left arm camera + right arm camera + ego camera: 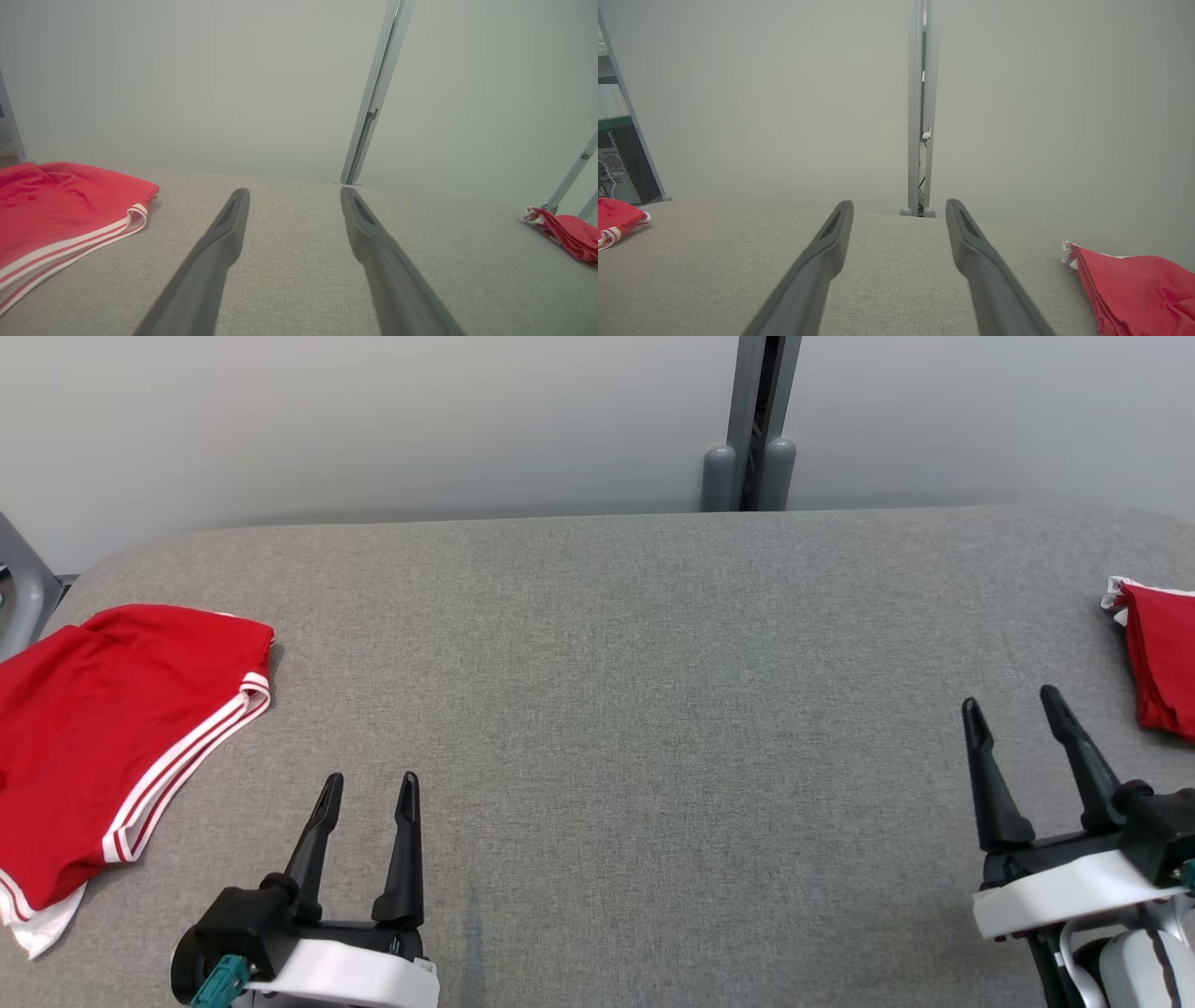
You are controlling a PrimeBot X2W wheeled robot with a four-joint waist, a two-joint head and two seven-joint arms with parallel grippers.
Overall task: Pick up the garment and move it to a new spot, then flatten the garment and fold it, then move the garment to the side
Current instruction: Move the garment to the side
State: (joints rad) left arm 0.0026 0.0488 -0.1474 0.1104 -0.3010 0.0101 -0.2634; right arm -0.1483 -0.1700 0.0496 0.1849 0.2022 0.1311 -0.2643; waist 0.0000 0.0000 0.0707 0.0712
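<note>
A red garment with white stripes [103,737] lies folded at the table's left side; the left wrist view shows it too [56,214], and the right wrist view catches it far left [616,219]. Another red garment [1162,663] lies folded in layers at the right edge, also seen as a red garment [1134,289] in the right wrist view and a red garment [567,231] in the left wrist view. My left gripper [369,784] [292,193] hovers open at the lower left, right of the striped garment. My right gripper [1013,700] [899,207] is open, left of the garment at the right edge. Both hold nothing.
The grey fabric-covered table [616,691] stretches wide between the two garments. A pale wall with a grey upright post [752,429] stands behind the table's far edge. A grey frame piece [19,588] shows at far left.
</note>
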